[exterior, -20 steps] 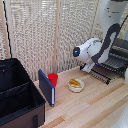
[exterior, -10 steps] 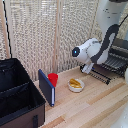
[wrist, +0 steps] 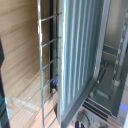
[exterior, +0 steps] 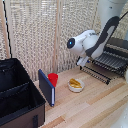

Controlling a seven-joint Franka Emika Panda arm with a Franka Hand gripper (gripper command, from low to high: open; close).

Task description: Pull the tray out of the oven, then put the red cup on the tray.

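Note:
The oven (exterior: 121,46) stands at the exterior view's right with its door (exterior: 95,74) dropped open. The tray (exterior: 111,60), a dark rack of thin bars, sticks out over the door. My gripper (exterior: 83,62) is at the tray's front edge. Its fingers are open and do not hold it. The wrist view shows the tray's parallel bars (wrist: 82,45) close up, with wood table behind. The red cup (exterior: 52,78) stands upright on the table, well toward the exterior view's left of the oven.
A white bowl (exterior: 76,85) with yellow contents sits between the cup and the oven door. A dark flat panel (exterior: 46,87) stands next to the cup. A big black case (exterior: 17,97) fills the left. A slatted screen (exterior: 45,35) closes the back.
My arm has drawn slightly toward the exterior view's left, away from the oven. The cup and bowl have not moved.

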